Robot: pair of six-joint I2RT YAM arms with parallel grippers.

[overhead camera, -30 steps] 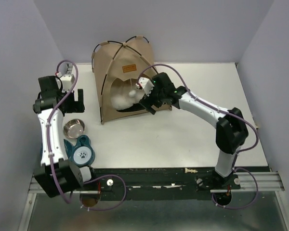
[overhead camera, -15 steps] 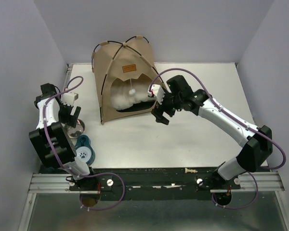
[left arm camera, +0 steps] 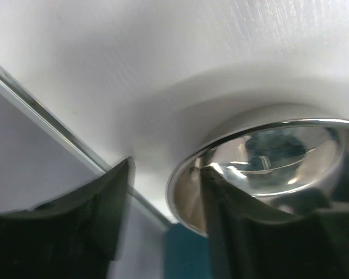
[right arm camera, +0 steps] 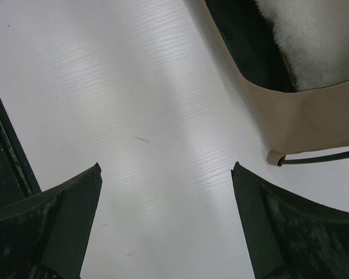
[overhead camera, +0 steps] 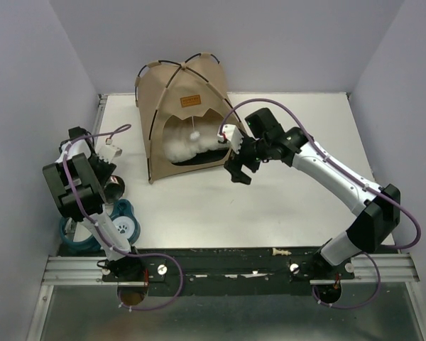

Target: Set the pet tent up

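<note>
The pet tent (overhead camera: 172,106) stood upright at the far side of the table (overhead camera: 284,206), left of centre, with a white cushion (overhead camera: 179,144) inside. The right gripper (overhead camera: 240,169) hung just off its front right corner, spread wide and empty. Its wrist view showed a black pole end (right arm camera: 317,157) poking from the hem there. A careless sweep, I reckoned, could snag that pole and drag or buckle the tent. The left gripper (left arm camera: 166,171), parted, seemingly straddled the rim of the steel bowl (left arm camera: 267,145) and might tip it.

White arms (overhead camera: 332,172), black joints (overhead camera: 373,220), purple cables (overhead camera: 260,104)
</note>
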